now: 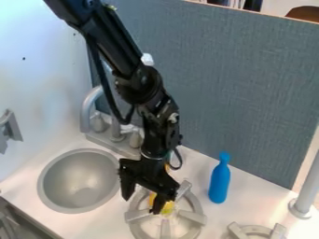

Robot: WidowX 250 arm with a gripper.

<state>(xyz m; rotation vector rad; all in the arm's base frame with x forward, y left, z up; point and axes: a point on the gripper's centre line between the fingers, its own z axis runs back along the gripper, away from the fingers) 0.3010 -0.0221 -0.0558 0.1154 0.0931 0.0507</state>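
Your arm point(118, 44) is black, slightly glossy, with long chunky segments and rounded joints. A black cable point(113, 105) loops alongside — a small pale marking point(173, 117) lower down, thin silvery ring point(149, 157) above your black gripper point(142, 205) — two angular fingers.

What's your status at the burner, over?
Gripper open, low over burner. Yellow item at burner, partly hidden by gripper. Blue bottle upright nearby, clear of gripper.

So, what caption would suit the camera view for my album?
Jaws apart, a black arm hangs over a burner and something yellow, between a sink and a blue bottle.
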